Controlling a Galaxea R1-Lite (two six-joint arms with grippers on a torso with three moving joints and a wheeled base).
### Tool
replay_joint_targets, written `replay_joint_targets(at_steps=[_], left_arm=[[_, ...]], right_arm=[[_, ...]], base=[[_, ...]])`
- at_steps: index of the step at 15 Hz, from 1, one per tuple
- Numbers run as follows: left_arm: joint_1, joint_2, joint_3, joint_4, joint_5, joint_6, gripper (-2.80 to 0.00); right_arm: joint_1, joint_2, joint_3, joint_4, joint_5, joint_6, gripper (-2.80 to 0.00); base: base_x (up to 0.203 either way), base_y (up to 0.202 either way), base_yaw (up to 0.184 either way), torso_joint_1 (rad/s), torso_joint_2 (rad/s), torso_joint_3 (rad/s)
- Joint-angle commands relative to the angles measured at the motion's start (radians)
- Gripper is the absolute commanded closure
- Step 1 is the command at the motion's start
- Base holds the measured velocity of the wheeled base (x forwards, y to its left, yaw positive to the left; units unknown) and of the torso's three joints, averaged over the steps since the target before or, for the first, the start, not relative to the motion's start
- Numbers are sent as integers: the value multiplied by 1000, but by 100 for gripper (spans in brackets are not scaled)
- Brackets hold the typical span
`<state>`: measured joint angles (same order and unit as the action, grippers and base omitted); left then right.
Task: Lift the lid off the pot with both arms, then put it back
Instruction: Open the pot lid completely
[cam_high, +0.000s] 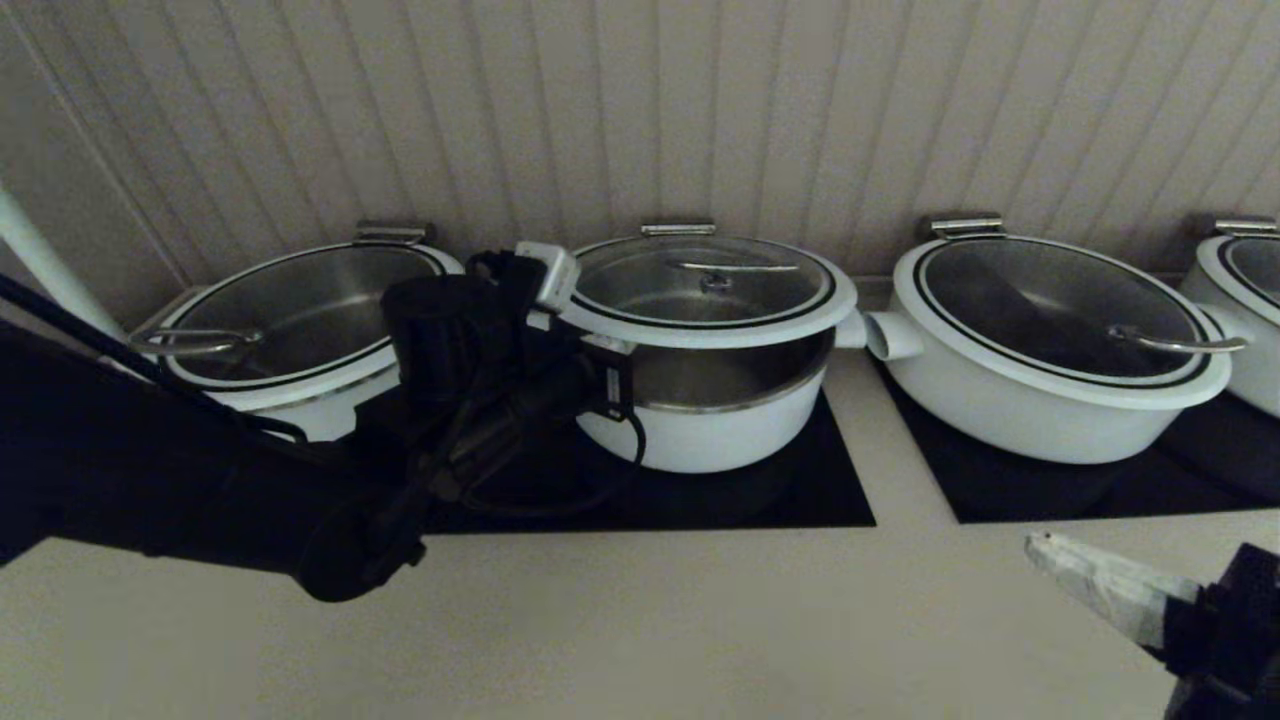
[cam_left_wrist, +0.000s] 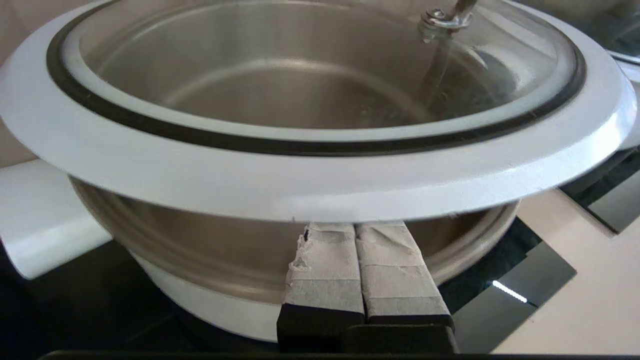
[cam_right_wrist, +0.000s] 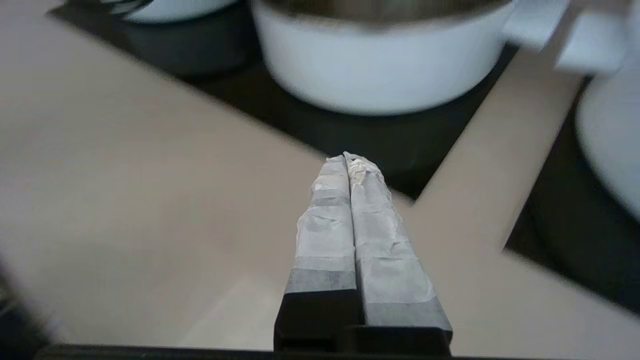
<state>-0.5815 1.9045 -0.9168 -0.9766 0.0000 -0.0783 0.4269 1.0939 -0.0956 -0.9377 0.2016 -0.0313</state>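
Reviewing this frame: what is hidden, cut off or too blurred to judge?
- Left tool, left wrist view: its tips pass under the raised lid rim, so contact there is hidden; in the head view the arm's own wrist covers it.
- Right tool, head view: cut off by the lower right corner.
- Pot, right wrist view: blurred, top edge crops its rim.
- Far right pot, head view: mostly outside the frame.

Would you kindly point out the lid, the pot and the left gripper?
lid (cam_high: 790, 318): head view, its white front rim.
pot (cam_high: 720, 440): head view, its white front wall.
left gripper (cam_left_wrist: 356, 227): left wrist view, closed fingertips under the lid's rim.
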Motion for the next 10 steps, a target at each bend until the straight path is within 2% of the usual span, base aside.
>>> replay_joint_targets(at_steps=[1, 3, 8, 10], left_arm=[[0, 16, -10, -8, 0, 0, 0], [0, 19, -8, -8, 2, -1, 0], [2, 19, -5, -8, 2, 0, 0], [6, 18, -7, -8, 2, 0, 0]], right_arm=[[-41, 89, 9, -44, -3, -1, 0], [-79, 98, -7, -32, -3, 3, 0], [-86, 223, -141, -40, -4, 8, 0], [-87, 291, -184, -94, 0, 6, 0]], base=[[0, 0, 0, 0, 0, 0], [0, 0, 0, 0, 0, 0], [0, 0, 0, 0, 0, 0], [0, 0, 0, 0, 0, 0]])
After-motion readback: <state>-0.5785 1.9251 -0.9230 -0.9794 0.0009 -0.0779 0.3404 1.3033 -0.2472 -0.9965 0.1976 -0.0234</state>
